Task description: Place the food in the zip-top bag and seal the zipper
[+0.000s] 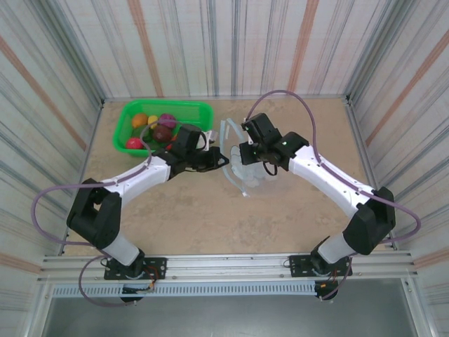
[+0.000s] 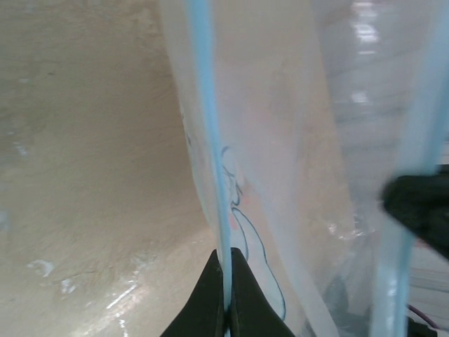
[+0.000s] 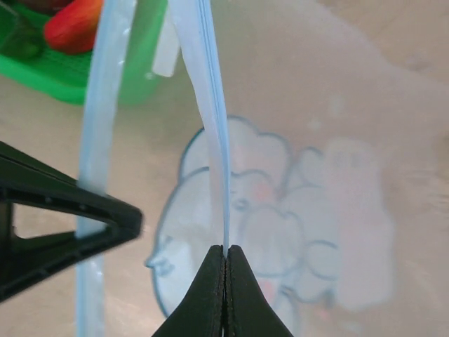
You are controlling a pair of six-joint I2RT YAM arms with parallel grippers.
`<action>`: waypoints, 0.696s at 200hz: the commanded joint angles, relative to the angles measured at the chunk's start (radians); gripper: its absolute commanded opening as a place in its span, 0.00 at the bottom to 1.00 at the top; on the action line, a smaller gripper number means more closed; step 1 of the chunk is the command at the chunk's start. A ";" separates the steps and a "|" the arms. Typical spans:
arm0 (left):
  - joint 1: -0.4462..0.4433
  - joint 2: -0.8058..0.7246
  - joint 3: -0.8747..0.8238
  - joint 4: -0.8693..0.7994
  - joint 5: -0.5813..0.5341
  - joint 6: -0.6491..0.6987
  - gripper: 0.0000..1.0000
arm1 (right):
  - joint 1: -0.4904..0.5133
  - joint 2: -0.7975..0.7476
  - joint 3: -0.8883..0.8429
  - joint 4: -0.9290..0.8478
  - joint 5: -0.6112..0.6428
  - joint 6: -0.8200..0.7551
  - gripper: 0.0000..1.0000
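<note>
Over the middle of the beige worktop point(image 1: 210, 217), you're holding the clear, floppy plastic zip-top bag with the pale blue cartoon print point(image 1: 245, 175) by its mouth, one arm on each side. Your left gripper point(image 2: 226, 263) is pinching tight on one lip of the thin light blue zipper strip point(image 2: 209, 126). Your right gripper point(image 3: 225, 254) is clamping the other lip, so the two lips are standing apart and the mouth is gaping between them.

I'd say that's the prep sorted, but loading isn't happening yet. The small toy fruits and vegetables (red, orange, yellow, maroon) point(image 1: 160, 130) are sitting in the bright green mesh basket point(image 1: 168, 104) at the far left, near the bag but not in it. I'm not spotting anything inside the bag either.

So you're looking at nearly the whole job ahead: every piece going in, then the zipper getting pressed closed. With both grippers busy holding, I'm guessing one is going to have to let go to fetch the food.
</note>
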 commanded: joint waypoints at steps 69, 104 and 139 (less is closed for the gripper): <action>0.022 -0.047 0.057 -0.161 -0.048 0.070 0.31 | 0.070 0.092 0.247 -0.273 0.424 -0.092 0.00; 0.081 -0.107 0.102 -0.208 -0.037 0.131 0.52 | 0.065 0.108 0.307 -0.298 0.429 -0.112 0.00; 0.106 -0.104 0.176 -0.259 0.028 0.170 0.48 | 0.065 0.113 0.329 -0.287 0.368 -0.115 0.00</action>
